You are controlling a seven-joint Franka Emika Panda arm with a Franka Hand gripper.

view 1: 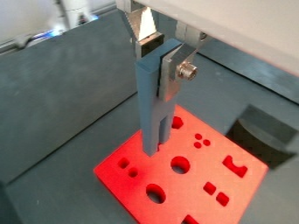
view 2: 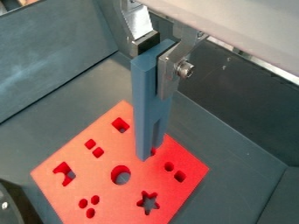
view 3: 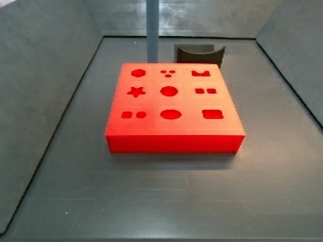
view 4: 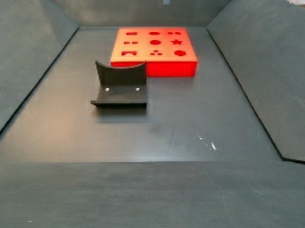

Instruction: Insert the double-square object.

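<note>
1. The red block [view 3: 173, 140] lies flat on the floor. The fixture [view 3: 198, 51] stands just behind it at 1 o'clock in a side view.
2. The double-square object [view 1: 156, 105], a long blue bar, hangs upright. Its foot is high over the middle part of the block, left of centre.
3. The gripper [view 1: 162, 57] is clamped on the bar's top, directly above the block.
4. A paired-square slot [view 3: 134, 114] lies toward 4 o'clock from the bar's foot. Whether it is the matching one cannot be told.
</note>
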